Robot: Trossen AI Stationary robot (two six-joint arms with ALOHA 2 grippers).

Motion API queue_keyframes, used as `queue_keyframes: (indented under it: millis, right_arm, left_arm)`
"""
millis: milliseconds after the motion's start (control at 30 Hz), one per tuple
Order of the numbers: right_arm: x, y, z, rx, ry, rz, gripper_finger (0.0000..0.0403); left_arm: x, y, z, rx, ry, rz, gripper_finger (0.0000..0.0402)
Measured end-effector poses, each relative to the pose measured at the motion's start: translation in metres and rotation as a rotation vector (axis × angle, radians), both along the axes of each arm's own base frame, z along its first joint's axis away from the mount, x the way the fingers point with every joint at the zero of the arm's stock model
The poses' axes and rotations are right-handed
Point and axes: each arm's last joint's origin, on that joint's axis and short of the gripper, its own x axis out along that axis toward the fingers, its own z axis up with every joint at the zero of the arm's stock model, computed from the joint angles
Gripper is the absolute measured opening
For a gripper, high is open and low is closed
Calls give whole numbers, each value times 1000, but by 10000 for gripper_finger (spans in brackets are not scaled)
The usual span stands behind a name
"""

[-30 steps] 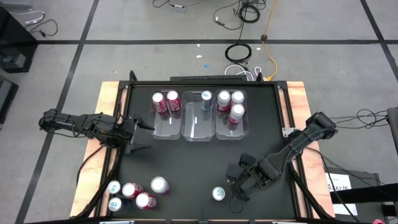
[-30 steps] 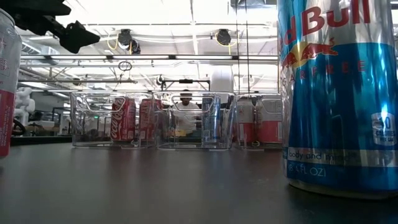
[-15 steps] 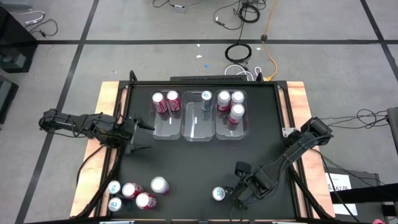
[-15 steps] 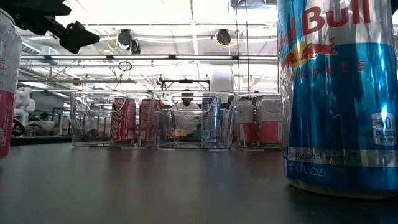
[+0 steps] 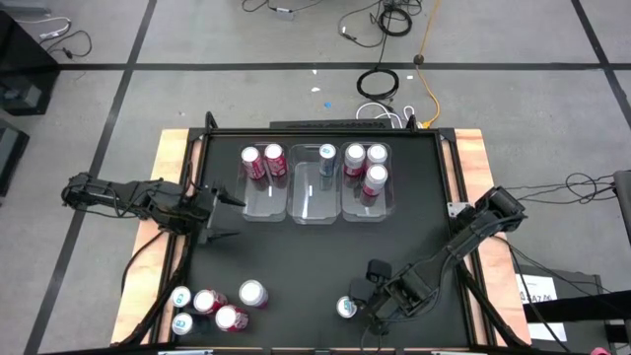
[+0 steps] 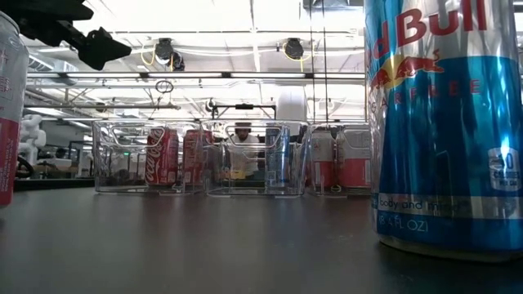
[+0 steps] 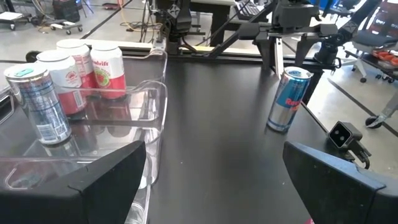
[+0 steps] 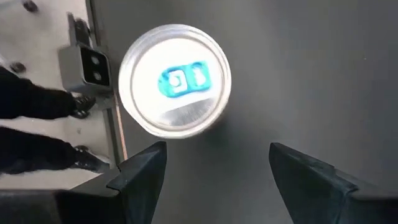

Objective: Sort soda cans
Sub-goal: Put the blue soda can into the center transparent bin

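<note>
The table (image 5: 414,212) has a black top with pale wooden edges. Three clear bins (image 5: 315,210) hold cans: red ones with white script (image 6: 162,157), a slim blue-silver one (image 5: 326,161), and pink-and-white ones (image 5: 374,179). A near-left cluster (image 5: 219,306) mixes red-pink bodies and silver tops with teal tabs. The near lone can (image 6: 445,122) is blue and silver with red lettering; its top (image 8: 175,79) is silver with a bright blue tab. Both arms are dark.

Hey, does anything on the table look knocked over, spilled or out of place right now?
Nothing stands out. The cans in the bins and the loose cans at the near left all stand upright, nothing spilled. The right tool hangs open over a blue can; the left tool waits open.
</note>
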Motion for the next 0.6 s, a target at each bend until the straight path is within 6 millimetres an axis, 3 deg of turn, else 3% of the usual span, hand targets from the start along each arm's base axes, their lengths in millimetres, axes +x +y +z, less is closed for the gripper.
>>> queue_keyframes:
  millis: [400, 600]
  right_arm:
    - [1, 1, 1, 11, -10, 2, 278]
    - [-1, 0, 0, -18, 4, 38, 314]
  left_arm:
    - [0, 0, 0, 0, 0, 0, 386]
    - [0, 0, 0, 0, 0, 0, 386]
